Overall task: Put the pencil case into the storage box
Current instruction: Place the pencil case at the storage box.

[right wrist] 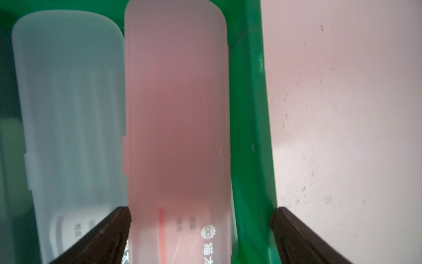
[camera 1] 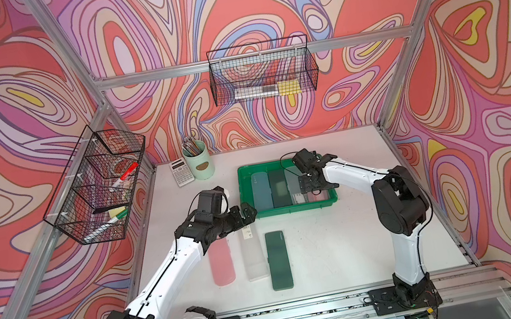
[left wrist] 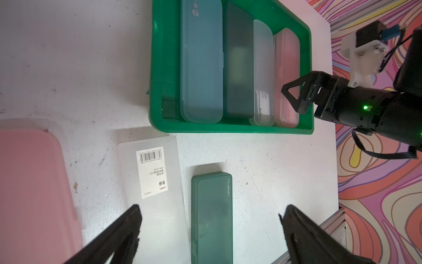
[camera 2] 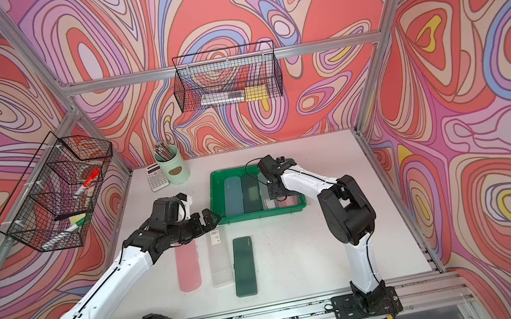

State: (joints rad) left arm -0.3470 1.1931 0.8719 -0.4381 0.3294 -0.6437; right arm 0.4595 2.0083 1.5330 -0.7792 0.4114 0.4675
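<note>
Count: 7 pencil cases, 1 storage box point(camera 1: 291, 211), 2 black wire baskets (side basket point(camera 1: 96, 188), back basket point(camera 1: 261, 70)), 1 calculator point(camera 1: 182, 171), 1 pen cup point(camera 1: 200, 166).
4 cases flat, side by side inside the box, filling its width: blue case point(left wrist: 201, 64), boxed dark green case point(left wrist: 238, 64), boxed clear case point(left wrist: 262, 68), boxed pink case point(right wrist: 175, 114) against the right wall.
3 more in a row on the table point(camera 1: 351, 250), near side of the box: loose pink case point(camera 1: 222, 265), loose clear case point(camera 1: 255, 263) with barcode label, loose dark green case point(camera 1: 278, 260).
Right arm: elbow raised, forearm over the box, wrist pitched down. Right hand point(camera 1: 311, 189) released, jaws spread wide, straddling boxed pink case plus box wall, gripping nothing.
Left arm stretched forward. Left hand point(camera 1: 245, 213) spread, empty, hovering above the table just off the box's near-left corner.
</note>
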